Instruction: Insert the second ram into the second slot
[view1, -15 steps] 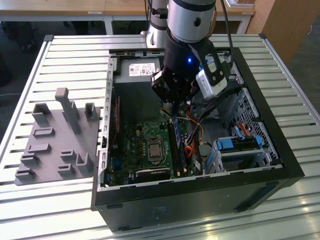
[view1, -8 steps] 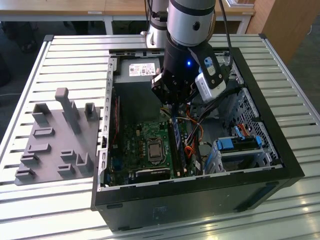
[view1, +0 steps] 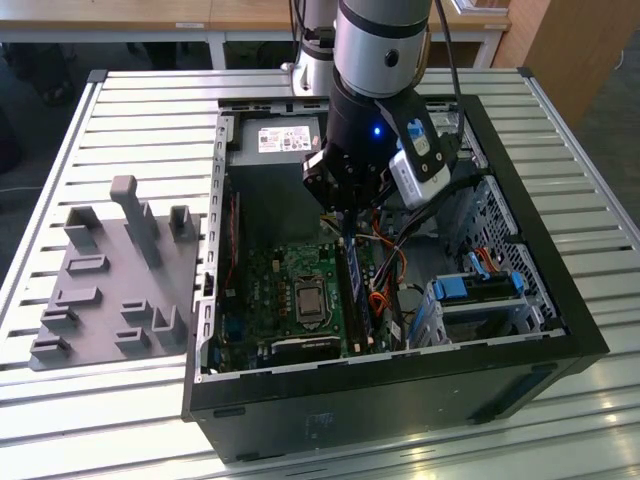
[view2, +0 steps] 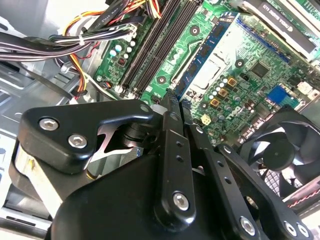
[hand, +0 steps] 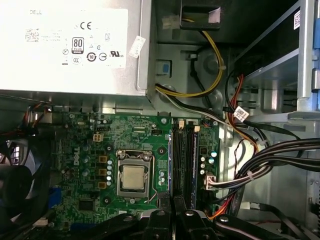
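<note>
The gripper (view1: 345, 218) (view2: 176, 102) (hand: 172, 207) reaches down into the open computer case (view1: 560, 300). Its fingers (view2: 170, 125) are drawn almost together, pinching the second ram (view1: 355, 290) (view2: 205, 52) by its upper edge. The blue stick runs on out past the fingertips, lengthwise over the memory slots (hand: 185, 160) (view2: 160, 47). Whether its lower edge sits in a slot cannot be told. Directly beneath the hand lies the green motherboard (view1: 265, 290) (hand: 85, 150), which floors the case. Just beside the fingertips, toward the exterior view's left, is the silver processor socket (view1: 305, 300) (hand: 132, 177) (view2: 217, 57). Further out on that same side sits a black fan (view2: 285, 150) (hand: 15, 185). On the other side of the hand, near it, a bundle of black, yellow and orange cables (hand: 270, 155) (view2: 65, 35) crosses the case floor. Beyond the cables is a metal drive cage with blue clips (view1: 480, 290). Behind the hand, against the far wall of the case, sits the grey power supply (view1: 280, 140) (hand: 70, 45) with its white label. Well apart from the hand, outside the case on the exterior view's left, a grey holder plate (view1: 110, 270) with upright posts rests on the slatted table (view1: 100, 120).
</note>
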